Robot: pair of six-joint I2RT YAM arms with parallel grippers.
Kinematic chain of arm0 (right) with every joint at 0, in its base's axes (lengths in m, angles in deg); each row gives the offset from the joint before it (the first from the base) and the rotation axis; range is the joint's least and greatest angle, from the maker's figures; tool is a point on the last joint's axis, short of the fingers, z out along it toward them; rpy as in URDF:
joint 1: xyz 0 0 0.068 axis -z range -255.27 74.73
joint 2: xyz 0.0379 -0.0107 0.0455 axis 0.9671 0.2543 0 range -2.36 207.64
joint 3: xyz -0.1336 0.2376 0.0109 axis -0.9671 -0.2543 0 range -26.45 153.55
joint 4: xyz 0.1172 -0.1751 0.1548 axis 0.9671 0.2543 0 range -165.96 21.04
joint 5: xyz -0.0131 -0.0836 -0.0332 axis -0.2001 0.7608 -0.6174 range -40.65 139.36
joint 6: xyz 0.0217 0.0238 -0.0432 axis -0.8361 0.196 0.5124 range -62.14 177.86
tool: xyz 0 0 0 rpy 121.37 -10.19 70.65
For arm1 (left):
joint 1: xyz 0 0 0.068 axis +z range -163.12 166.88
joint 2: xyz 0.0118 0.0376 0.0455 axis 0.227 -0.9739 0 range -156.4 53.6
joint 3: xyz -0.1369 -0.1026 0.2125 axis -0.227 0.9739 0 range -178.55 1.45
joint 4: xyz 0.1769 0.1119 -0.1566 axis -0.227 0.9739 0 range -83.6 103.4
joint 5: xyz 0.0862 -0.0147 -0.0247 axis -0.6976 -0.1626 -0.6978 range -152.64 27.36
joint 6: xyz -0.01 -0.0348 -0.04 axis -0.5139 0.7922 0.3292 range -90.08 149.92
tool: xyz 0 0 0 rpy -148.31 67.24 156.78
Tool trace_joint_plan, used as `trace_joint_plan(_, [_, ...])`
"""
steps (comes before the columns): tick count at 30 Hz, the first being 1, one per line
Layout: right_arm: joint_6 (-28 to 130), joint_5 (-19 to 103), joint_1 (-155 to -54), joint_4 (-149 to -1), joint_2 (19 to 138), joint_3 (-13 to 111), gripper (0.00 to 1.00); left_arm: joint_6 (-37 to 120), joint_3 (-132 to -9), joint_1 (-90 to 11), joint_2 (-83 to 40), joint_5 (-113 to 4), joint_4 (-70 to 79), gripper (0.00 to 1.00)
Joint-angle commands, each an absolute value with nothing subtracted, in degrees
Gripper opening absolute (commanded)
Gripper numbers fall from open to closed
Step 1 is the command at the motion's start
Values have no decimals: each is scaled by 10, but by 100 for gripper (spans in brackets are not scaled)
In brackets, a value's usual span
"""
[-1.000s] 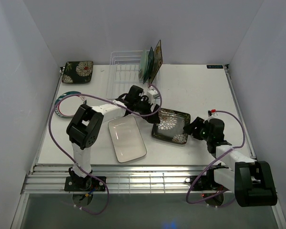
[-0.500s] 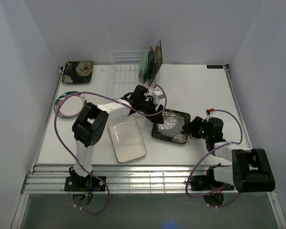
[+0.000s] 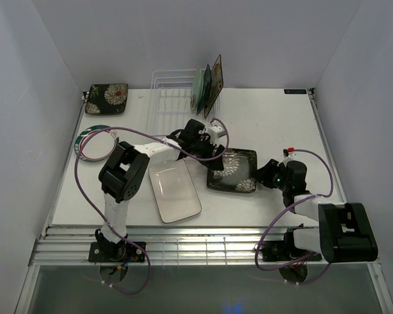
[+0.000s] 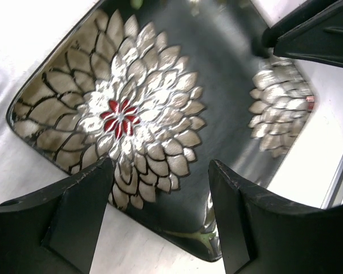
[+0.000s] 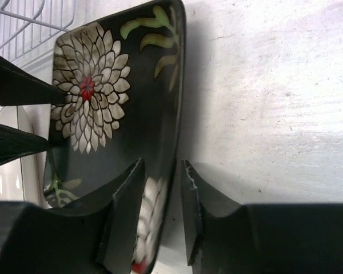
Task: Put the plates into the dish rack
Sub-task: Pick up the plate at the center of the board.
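A dark square floral plate (image 3: 232,171) lies on the table right of centre; it also shows in the left wrist view (image 4: 160,85) and the right wrist view (image 5: 114,114). My left gripper (image 3: 211,157) (image 4: 160,211) is open, its fingers spread wide over the plate's left corner. My right gripper (image 3: 264,176) (image 5: 163,194) is open by a narrow gap and straddles the plate's right rim, one finger over the plate and one outside. The white wire dish rack (image 3: 170,98) at the back holds three upright plates (image 3: 206,86).
A white rectangular plate (image 3: 175,190) lies just left of the dark plate. A second dark floral plate (image 3: 107,98) sits at the back left corner. A round white green-rimmed plate (image 3: 90,140) lies at the left edge, under a purple cable.
My right gripper has partly closed at the dark plate's rim. The plate has shifted a little left. My left gripper has closed a little, over the plate's corner.
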State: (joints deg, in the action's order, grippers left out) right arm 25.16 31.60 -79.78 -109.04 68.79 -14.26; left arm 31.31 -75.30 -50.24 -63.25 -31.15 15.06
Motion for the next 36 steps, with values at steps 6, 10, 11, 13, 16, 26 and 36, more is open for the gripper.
trace_joint_plan(6, [259, 300, -796, -1125, 705, -141, 35, 306, -733, -483, -592, -380, 142, 79])
trace_joint_plan(10, [254, 288, -797, -1143, 728, -141, 41, 305, -733, -484, -591, -374, 143, 79])
trace_joint_plan(11, [253, 288, -797, -1147, 733, -140, 42, 305, -732, -484, -587, -374, 142, 79])
trace_joint_plan(13, [254, 284, -797, -1154, 747, -138, 43, 302, -731, -484, -581, -374, 142, 79])
trace_joint_plan(16, [249, 267, -796, -1180, 767, -137, 43, 302, -726, -484, -567, -377, 142, 79])
trace_joint_plan(26, [226, 222, -797, -1253, 815, -132, 41, 302, -718, -484, -549, -382, 136, 79])
trace_joint_plan(36, [224, 209, -799, -1261, 832, -125, 8, 285, -724, -484, -553, -379, 141, 79])
